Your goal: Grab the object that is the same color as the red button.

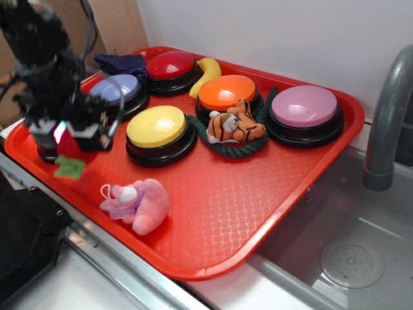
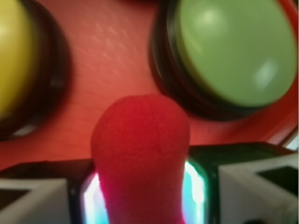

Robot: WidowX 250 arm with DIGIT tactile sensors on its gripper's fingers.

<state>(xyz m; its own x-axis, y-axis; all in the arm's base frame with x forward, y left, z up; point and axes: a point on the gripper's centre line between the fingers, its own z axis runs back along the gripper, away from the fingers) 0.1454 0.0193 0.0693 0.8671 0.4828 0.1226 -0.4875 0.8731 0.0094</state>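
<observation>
My gripper (image 1: 70, 143) is over the tray's left edge, shut on the small red plush ball (image 1: 71, 152); its green felt leaf (image 1: 70, 168) hangs below the fingers. In the wrist view the red plush (image 2: 140, 149) is squeezed between the two glowing pads of the gripper (image 2: 142, 191) and bulges out in front of them. The red button (image 1: 170, 64), a dark-red dome on a black base, stands at the tray's far side, well away from the gripper.
The red tray (image 1: 258, 213) also holds a yellow button (image 1: 157, 126), orange button (image 1: 226, 92), pink button (image 1: 304, 105), lavender button (image 1: 115, 88), banana (image 1: 206, 74), tiger plush (image 1: 235, 126) and pink plush toy (image 1: 139, 203). A green button (image 2: 236, 51) lies under the gripper. A sink and faucet (image 1: 387, 110) are at the right.
</observation>
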